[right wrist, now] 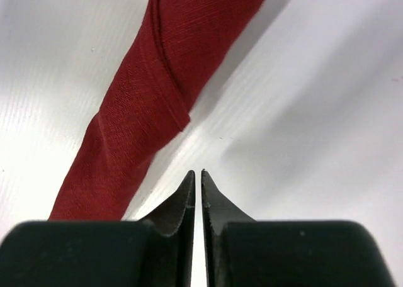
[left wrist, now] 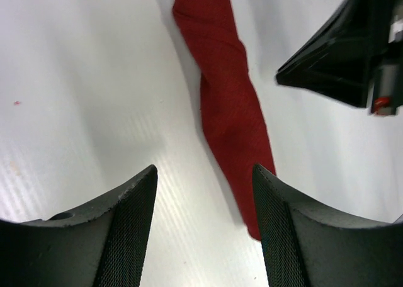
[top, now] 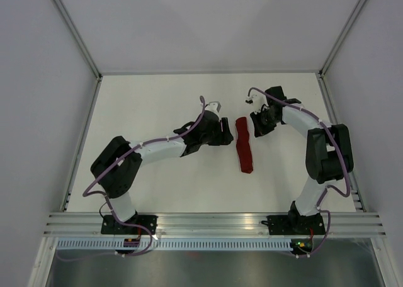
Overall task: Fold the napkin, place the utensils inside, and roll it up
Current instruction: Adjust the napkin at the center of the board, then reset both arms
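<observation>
One rolled napkin (top: 244, 150) between wide-apart left end effector (left wrist: 204, 177) and pressed-together right end effector (right wrist: 196, 175)

Maroon napkin (top: 244, 150) on plain white table (top: 157, 186).
Napkin solid dark red, no pattern, fine weave. Left arm (top: 160, 150) and right arm (top: 302, 120) white with black joints, purple cable (top: 203, 107). Left gripper (left wrist: 204, 174) black, pads (left wrist: 132, 236) fine crosshatch. Right gripper (right wrist: 196, 172) plain black.

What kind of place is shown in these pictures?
Probably a robot test cell in a lab: a white table closed in by plain pale walls, an aluminium rail at its near edge carrying the left arm and right arm, a rolled napkin between them.
</observation>
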### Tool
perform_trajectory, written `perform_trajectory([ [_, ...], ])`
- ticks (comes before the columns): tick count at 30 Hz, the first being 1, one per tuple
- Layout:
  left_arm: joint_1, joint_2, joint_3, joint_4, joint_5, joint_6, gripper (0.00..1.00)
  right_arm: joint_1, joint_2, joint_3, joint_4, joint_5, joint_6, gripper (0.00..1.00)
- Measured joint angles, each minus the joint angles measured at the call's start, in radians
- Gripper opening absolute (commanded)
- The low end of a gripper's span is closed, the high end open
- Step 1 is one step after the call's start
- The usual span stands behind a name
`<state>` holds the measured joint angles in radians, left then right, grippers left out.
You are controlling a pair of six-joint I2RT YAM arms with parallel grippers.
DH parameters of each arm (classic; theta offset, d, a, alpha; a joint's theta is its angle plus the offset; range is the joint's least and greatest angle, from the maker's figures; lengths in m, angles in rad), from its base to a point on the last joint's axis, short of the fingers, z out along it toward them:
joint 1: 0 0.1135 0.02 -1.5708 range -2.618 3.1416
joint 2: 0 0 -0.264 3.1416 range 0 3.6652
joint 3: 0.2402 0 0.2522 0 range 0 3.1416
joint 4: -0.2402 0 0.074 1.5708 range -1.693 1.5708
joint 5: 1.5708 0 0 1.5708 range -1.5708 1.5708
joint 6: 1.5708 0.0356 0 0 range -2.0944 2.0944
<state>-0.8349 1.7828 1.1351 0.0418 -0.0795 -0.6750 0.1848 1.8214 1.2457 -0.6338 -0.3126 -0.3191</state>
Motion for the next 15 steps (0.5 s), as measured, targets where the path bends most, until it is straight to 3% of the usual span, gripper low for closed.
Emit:
perform_trajectory([
  [2,0.018,-0.036,-0.034,-0.013,0.004,0.012,0.67,-0.019,-0.028,-0.002,0.005,-0.005,-0.001,0.16],
  [9,0.133,-0.266,-0.172,-0.064,0.024,0.062,0.68,-0.190,-0.122,-0.003,0.006,-0.079,-0.013,0.48],
  [15,0.189,-0.461,-0.237,-0.143,0.028,0.124,0.71,-0.380,-0.210,-0.013,0.007,-0.130,-0.024,0.60],
])
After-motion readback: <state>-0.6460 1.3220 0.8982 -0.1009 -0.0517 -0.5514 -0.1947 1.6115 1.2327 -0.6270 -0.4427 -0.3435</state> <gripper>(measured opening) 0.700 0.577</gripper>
